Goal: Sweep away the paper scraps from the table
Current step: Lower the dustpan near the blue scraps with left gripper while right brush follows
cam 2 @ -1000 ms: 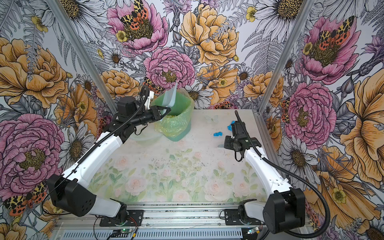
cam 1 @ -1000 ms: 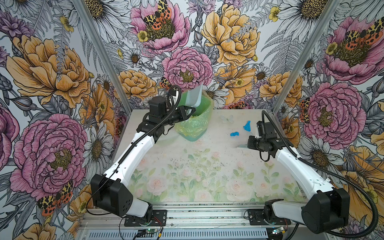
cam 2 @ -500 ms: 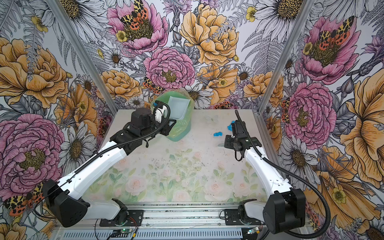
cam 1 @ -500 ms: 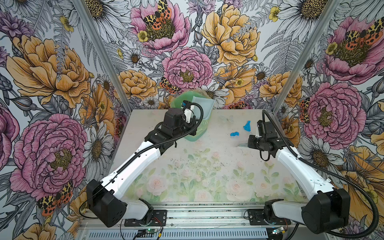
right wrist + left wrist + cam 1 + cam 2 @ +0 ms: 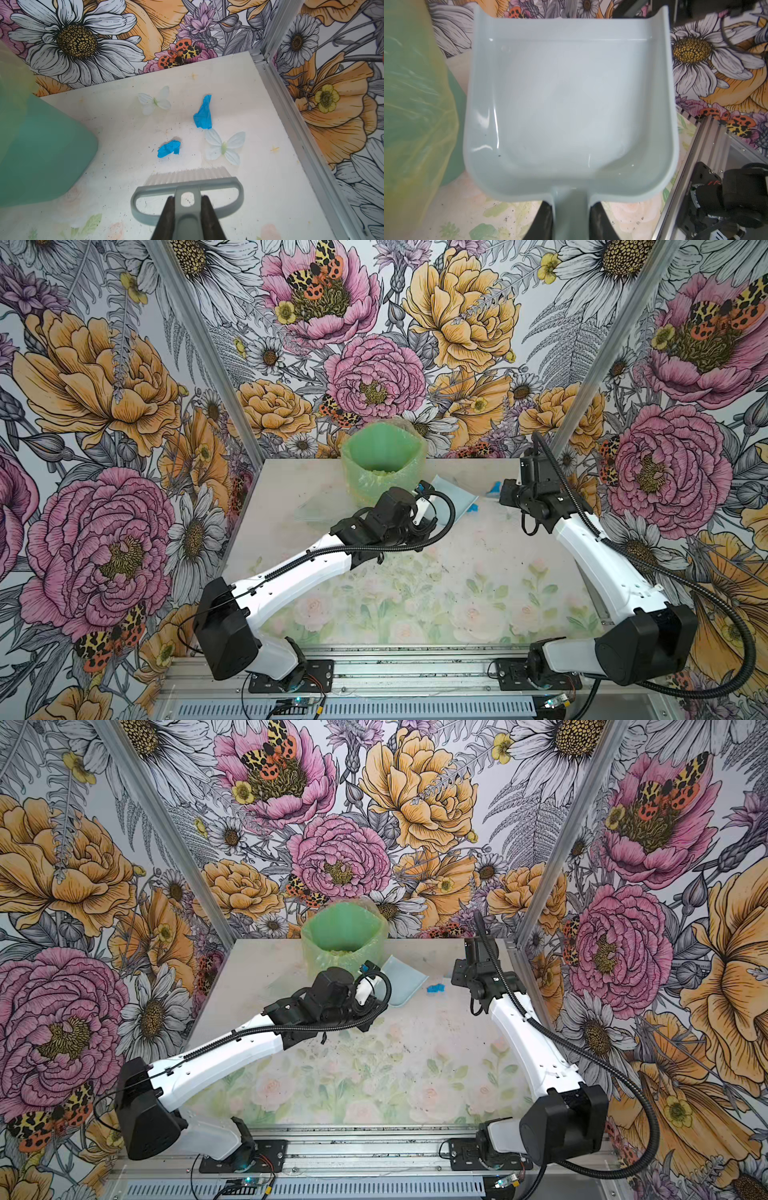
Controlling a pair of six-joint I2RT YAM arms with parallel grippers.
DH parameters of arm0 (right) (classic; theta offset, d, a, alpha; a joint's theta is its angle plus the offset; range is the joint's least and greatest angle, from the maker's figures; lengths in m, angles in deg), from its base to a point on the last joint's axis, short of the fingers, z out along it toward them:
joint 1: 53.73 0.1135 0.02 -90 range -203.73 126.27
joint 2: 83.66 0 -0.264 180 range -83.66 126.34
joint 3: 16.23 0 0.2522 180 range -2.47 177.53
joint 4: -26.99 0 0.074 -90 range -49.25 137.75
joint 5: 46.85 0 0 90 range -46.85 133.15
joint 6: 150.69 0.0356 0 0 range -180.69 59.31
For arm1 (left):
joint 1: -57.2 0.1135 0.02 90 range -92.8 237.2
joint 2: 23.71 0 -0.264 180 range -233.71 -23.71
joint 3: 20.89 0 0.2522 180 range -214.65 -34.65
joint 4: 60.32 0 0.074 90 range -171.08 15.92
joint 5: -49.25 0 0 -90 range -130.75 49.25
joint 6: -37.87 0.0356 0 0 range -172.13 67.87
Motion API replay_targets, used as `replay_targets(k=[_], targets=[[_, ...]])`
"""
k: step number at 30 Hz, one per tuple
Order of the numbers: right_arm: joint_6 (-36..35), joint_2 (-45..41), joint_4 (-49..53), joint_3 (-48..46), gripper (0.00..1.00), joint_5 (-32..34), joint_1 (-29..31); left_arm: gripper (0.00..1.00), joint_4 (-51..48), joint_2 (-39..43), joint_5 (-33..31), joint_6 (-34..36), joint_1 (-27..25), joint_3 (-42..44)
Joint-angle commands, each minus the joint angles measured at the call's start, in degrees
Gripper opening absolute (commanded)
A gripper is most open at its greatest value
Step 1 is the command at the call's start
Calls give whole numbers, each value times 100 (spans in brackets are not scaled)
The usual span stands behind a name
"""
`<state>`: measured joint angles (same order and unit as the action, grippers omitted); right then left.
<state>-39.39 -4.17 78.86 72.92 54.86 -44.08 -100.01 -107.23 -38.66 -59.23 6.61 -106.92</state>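
Now, left hand [image 5: 570,218] pinching the grey-blue dustpan [image 5: 566,104] handle beside the green bin [image 5: 382,456], right hand [image 5: 188,209] clamped on the brush [image 5: 187,180] handle, two blue paper scraps [image 5: 168,148] on the table [image 5: 259,187] just beyond its bristles

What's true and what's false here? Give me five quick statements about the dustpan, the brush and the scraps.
1. The left gripper is shut on the dustpan handle. True.
2. A blue scrap lies in the dustpan. False: no scraps are in it.
3. Two blue scraps lie on the table. True.
4. The right gripper holds nothing. False: it is shut on the brush.
5. The brush bristles press on a scrap. False: the wrist view shows bare table between the bristles and both scraps.
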Motion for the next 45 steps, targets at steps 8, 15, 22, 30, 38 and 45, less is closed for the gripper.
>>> replay_targets(k=[8, 15, 22, 30, 38, 45], targets=[[461, 903, -712, 537, 0, 613, -52, 19, -38, -420, -103, -197, -347, 286], [980, 1571, -1145, 644, 0, 426, -51, 18, 97, -790, 232, -342, -399, 555], [1184, 2174, -1464, 653, 0, 366, -25, 17, 264, -1181, 166, -606, -460, 732], [1135, 2582, -1565, 689, 0, 385, 90, 15, 284, -1616, 21, -694, -547, 656], [1062, 2783, -1627, 600, 0, 438, 269, 14, 293, -1910, -186, -863, -645, 654], [1025, 2668, -1641, 296, 0, 530, 482, 13, 342, -2023, -316, -934, -672, 719]])
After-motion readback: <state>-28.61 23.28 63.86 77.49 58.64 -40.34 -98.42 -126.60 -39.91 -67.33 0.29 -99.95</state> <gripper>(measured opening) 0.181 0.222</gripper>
